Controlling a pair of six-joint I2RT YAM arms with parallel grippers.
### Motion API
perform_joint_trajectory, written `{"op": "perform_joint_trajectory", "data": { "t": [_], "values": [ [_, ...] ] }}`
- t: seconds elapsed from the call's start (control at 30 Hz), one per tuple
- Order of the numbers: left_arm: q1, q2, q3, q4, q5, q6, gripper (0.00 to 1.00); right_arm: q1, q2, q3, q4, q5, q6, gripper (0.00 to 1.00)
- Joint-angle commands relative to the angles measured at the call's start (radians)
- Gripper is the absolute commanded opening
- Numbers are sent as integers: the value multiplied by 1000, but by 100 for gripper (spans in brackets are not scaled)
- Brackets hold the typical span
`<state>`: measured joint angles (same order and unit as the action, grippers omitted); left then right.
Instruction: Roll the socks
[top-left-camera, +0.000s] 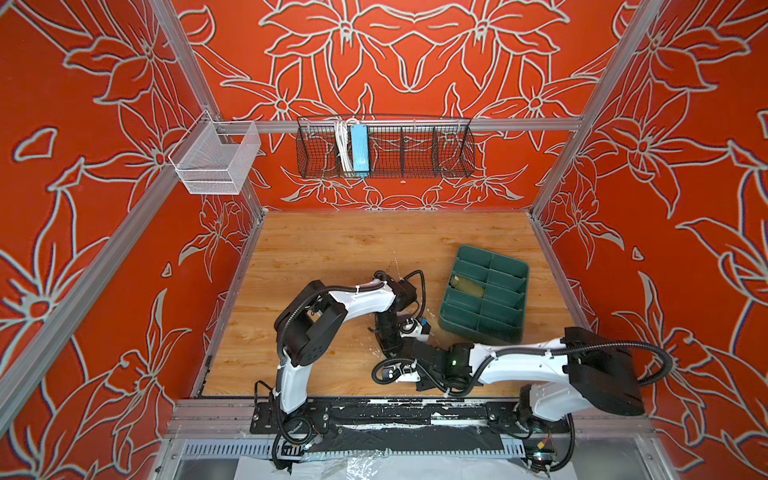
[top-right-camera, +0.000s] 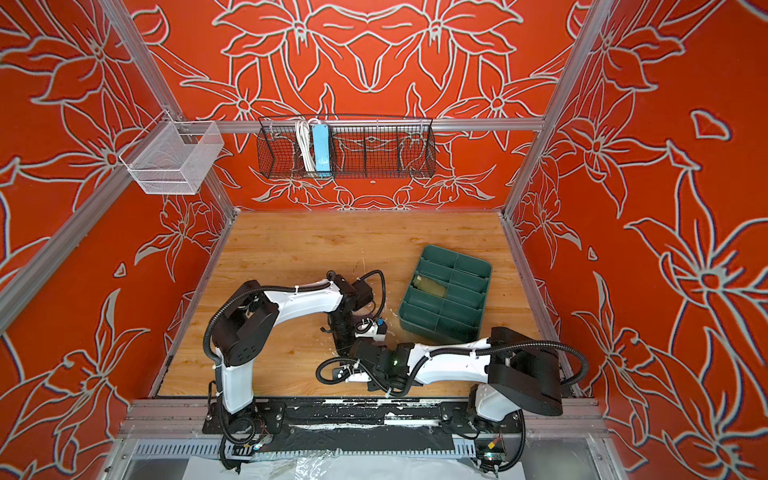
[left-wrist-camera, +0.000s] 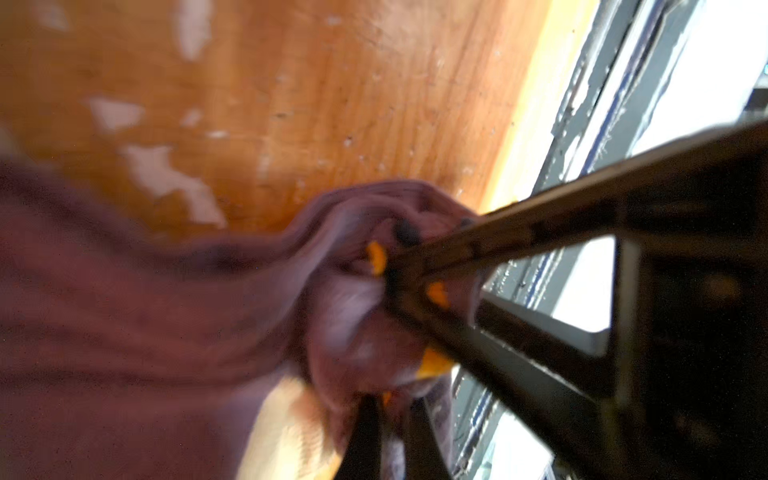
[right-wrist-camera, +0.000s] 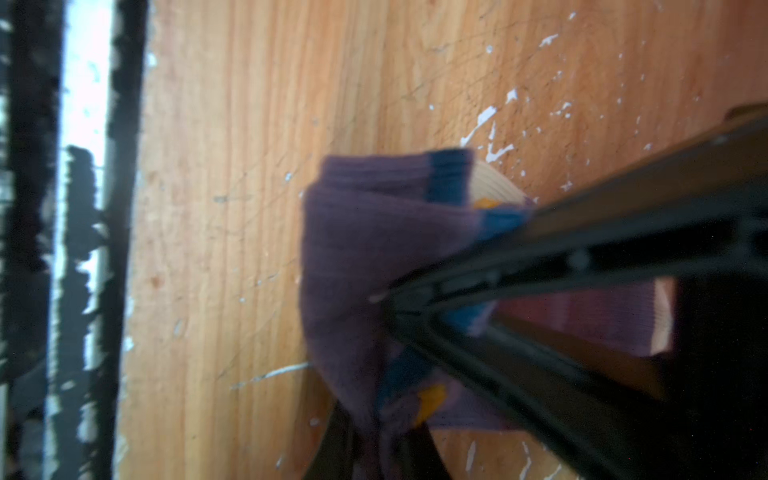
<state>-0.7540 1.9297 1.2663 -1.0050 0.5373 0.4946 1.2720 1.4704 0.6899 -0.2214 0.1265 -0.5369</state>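
Toward 6 o'clock on the table (top-left-camera: 332, 257), the left gripper (left-wrist-camera: 390, 274) clamps bunched cloth of the purple sock (left-wrist-camera: 345, 328), and the right gripper (right-wrist-camera: 386, 303) pinches its striped cuff. The green sock (top-left-camera: 467, 286) lies in a compartment of the tray (top-left-camera: 478, 331) at 3 o'clock.

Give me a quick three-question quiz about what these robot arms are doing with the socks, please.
1. True or false: the olive sock lies on the bare wooden table.
2. What are the left gripper and right gripper both pinching? A) the purple sock B) a sponge C) a cup
3. Fill in: the green tray sits on the robot's ___ side.

Key
1. False: it lies in a compartment of the tray.
2. A
3. right
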Motion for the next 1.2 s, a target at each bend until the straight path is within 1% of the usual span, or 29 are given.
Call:
{"op": "perform_joint_trajectory", "data": {
  "t": [0.0, 0.13, 0.23, 0.3, 0.37, 0.4, 0.47, 0.53, 0.6, 0.67, 0.7, 0.8, 0.87, 0.93, 1.07, 1.1, 1.17],
  "values": [
    [42, -71, -10, 152, -83, -48, 14, 30, -28, 4, -135, -102, 5, 0],
    [47, -125, -43, 179, -162, -56, 31, 26, -29, 28, -220, -159, 14, 0],
    [53, -196, -94, 218, -234, -75, 40, -3, -28, 41, -252, -216, 36, 0],
    [57, -264, -128, 234, -300, -84, 43, -33, -31, 53, -268, -250, 41, 0],
    [62, -358, -168, 257, -395, -93, 45, -75, -34, 74, -289, -312, 43, 0],
    [64, -421, -191, 275, -466, -97, 47, -103, -32, 88, -303, -356, 39, 0],
    [67, -562, -237, 320, -594, -99, 51, -157, -24, 117, -327, -434, 31, 0],
    [69, -733, -280, 374, -725, -82, 54, -215, 6, 159, -378, -545, 16, 0],
    [68, -893, -309, 415, -788, -32, 55, -260, 48, 198, -429, -616, -5, 0],
    [68, -1054, -337, 458, -783, 45, 59, -290, 98, 233, -480, -673, -26, 0],
    [68, -1126, -348, 468, -746, 95, 60, -303, 129, 256, -513, -699, -38, 0],
    [68, -1280, -374, 468, -591, 248, 62, -327, 222, 308, -599, -744, -79, 0],
    [68, -1334, -375, 440, -491, 338, 62, -335, 275, 342, -649, -751, -97, 0],
    [67, -1357, -364, 407, -412, 391, 62, -343, 310, 369, -682, -757, -103, 0],
    [62, -1332, -344, 349, -267, 426, 62, -374, 358, 399, -704, -782, -106, 0],
    [53, -1317, -346, 339, -247, 430, 61, -385, 372, 408, -712, -791, -107, 0],
    [15, -1283, -360, 327, -245, 431, 61, -405, 398, 420, -724, -800, -111, 0]
  ]
}}
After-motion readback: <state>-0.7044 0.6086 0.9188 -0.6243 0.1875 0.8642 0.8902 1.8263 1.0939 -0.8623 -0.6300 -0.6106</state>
